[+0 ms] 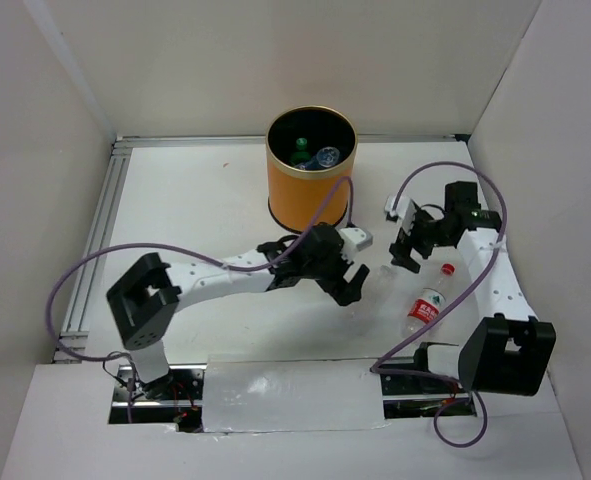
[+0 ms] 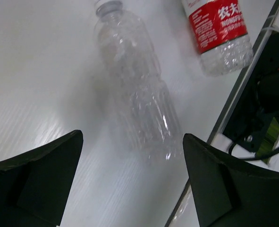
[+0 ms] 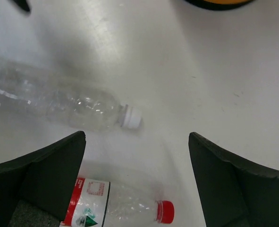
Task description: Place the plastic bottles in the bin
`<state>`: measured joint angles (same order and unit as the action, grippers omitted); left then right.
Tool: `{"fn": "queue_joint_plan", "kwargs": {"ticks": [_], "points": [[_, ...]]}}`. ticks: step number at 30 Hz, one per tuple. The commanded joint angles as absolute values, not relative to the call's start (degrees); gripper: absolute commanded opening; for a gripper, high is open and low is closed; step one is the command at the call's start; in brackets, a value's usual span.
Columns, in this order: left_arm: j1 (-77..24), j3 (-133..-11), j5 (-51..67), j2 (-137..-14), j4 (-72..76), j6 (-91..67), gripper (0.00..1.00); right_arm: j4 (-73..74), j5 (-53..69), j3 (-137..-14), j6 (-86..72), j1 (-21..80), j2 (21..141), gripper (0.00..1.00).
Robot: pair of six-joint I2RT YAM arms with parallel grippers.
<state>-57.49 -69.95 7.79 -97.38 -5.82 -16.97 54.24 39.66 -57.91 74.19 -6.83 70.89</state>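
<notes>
Orange bin (image 1: 305,195) with bottles (image 1: 315,155) inside, we see clear bottle (image 2: 139,94) and red-labelled bottle (image 1: 427,308) lying near-side right of bin, left gripper (image 2: 132,137) spread wide over clear bottle, right gripper (image 3: 137,137) spread wide too.

The red-labelled bottle (image 2: 218,35) reads "农夫" and "NONGFU".
</notes>
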Motion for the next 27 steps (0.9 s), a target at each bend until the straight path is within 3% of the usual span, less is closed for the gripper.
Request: {"fn": "queue_joint_plan", "kwargs": {"ticks": [1, 10, 17, 20, 21, 22, 25, 27], "points": [[-59.50, -78.65, 10.02, -103.17, -5.96, -20.03, 1.00, 46.05, 36.48, -64.84, 52.61, -9.04, 72.42, 0.96], [-65.74, -86.84, 1.53, -115.39, -10.01, -25.04, 1.00, 44.13, 27.78, -68.37, 27.98, -18.27, 76.80, 0.99], [-67.41, -87.01, -7.45, -121.28, -12.91, -28.21, 1.00, 49.83, 34.89, -73.12, 27.84, -27.68, 82.27, 0.99], [-67.94, -84.64, -8.35, -118.92, -11.87, -28.21, 0.81, 51.85, 35.77, -73.92, 29.00, -29.44, 83.67, 0.99], [-67.94, -84.03, -8.35, -117.96, -11.00, -27.69, 0.70, 53.16, 37.77, -74.79, 31.09, -30.05, 84.28, 0.99], [-67.94, -83.50, -8.35, -116.91, -10.99, -27.69, 0.51, 54.65, 38.49, -76.10, 31.90, -30.84, 84.81, 0.98], [-67.94, -82.97, -10.10, -112.69, -11.60, -27.08, 0.22, 60.54, 40.17, -77.42, 35.76, -32.16, 87.18, 0.91], [-67.94, -84.19, -12.11, -108.49, -11.60, -25.50, 0.20, 63.36, 40.17, -77.43, 36.39, -32.78, 88.59, 0.85]]}}
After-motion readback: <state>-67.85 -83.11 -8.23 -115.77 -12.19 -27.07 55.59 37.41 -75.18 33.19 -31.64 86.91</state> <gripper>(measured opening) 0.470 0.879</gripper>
